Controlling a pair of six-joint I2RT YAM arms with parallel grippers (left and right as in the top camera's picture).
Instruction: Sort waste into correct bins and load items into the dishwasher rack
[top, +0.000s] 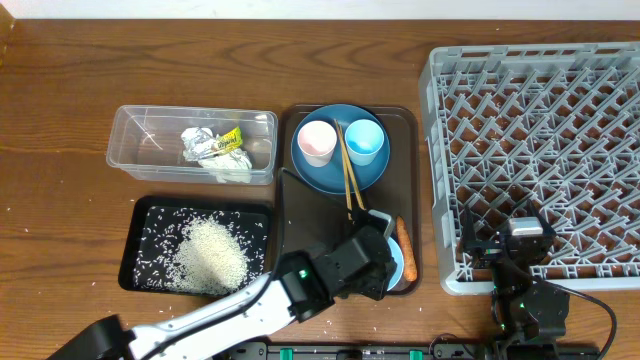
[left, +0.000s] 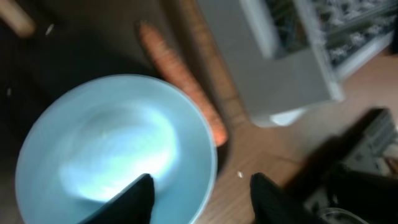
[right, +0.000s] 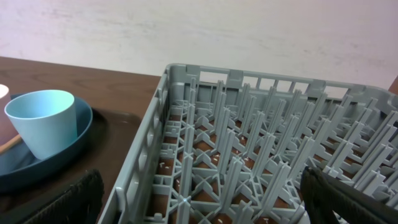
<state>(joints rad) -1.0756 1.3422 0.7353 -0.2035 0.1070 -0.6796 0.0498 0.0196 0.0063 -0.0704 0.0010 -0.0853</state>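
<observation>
Wooden table (top: 60, 120) underneath; the grey rack (top: 540, 140) ahead of my right gripper (right: 200, 186), which hangs spread, holds nothing yet. Unloaded too: plate (top: 325, 172), cups (top: 363, 141), chopsticks (top: 347, 175); wrappers (top: 215, 148) are binned, rice is on the black tray. My left gripper (left: 202, 186) straddles the rim of the bowl (left: 118, 143), spread, not pinching; carrot (left: 186, 87) lies just beyond, crowding that side.

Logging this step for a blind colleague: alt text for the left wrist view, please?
The left gripper straddles the rim of the light-blue bowl, one dark finger inside it and one outside, jaws apart. An orange carrot piece lies beside the bowl, with a corner of the grey rack beyond.
</observation>
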